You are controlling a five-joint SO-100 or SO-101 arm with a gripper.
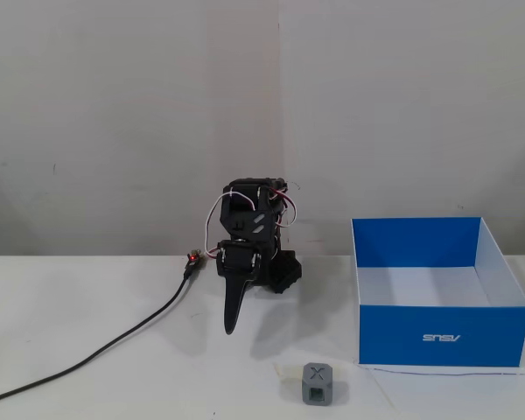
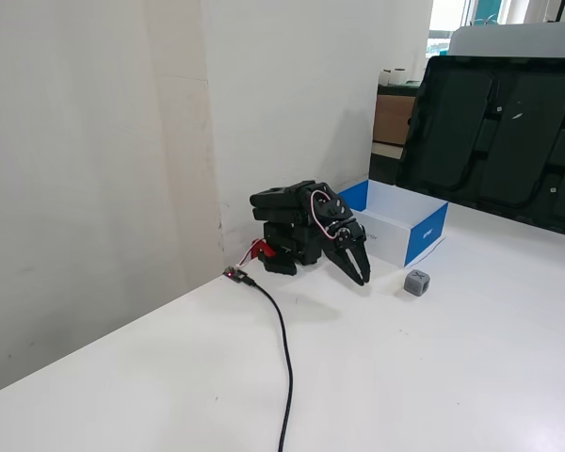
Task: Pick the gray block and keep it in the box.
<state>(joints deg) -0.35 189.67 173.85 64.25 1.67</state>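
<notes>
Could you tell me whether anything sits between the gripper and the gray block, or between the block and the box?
Nothing visible does. The gripper points down at bare table, the block lies apart from it, and only open table separates the block from the box.

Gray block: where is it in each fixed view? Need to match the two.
In a fixed view: gray block at bottom centre, left of the box's front corner.
In a fixed view: gray block right of centre, beyond the gripper.
Shared landmark: the blue box beside it.
</notes>
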